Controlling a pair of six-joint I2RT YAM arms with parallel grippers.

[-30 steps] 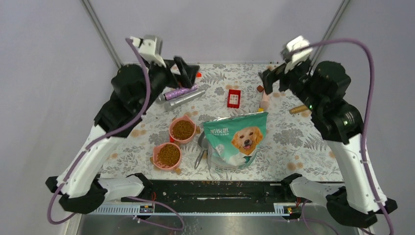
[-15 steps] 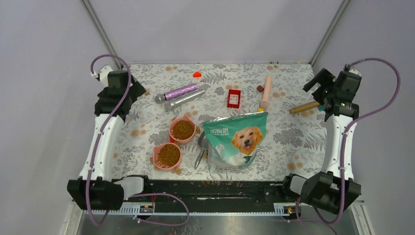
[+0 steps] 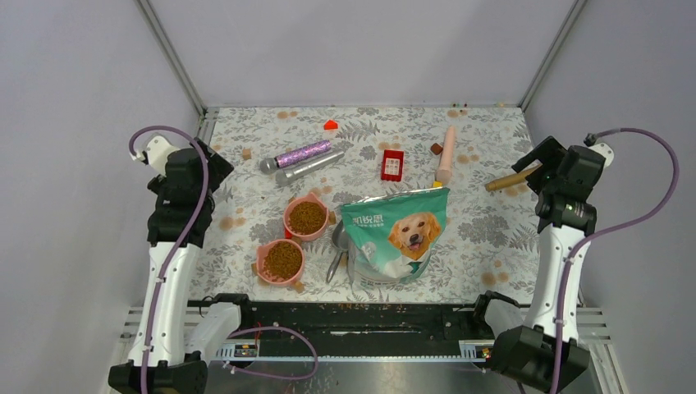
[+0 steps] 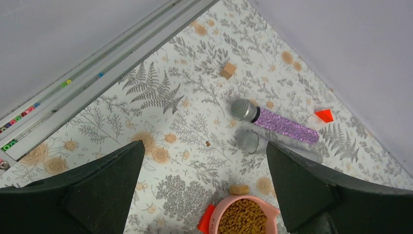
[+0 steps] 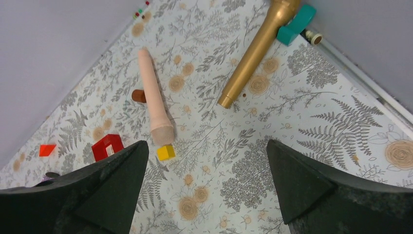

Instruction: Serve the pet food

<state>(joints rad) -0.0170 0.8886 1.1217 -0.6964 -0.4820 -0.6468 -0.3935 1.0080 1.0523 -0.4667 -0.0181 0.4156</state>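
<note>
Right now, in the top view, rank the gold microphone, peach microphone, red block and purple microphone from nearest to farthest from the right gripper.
From the right gripper:
1. gold microphone, just beside it, at the right edge.
2. peach microphone, back, right of centre.
3. red block, back centre.
4. purple microphone, back, left of centre.

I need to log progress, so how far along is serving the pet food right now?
Looks done: the far pink bowl and near pink bowl both hold kibble. Nothing in hand: the left end effector and right end effector are open and empty. The pouch stands upright, the scoop beside it; probably only tidying is left.
</note>
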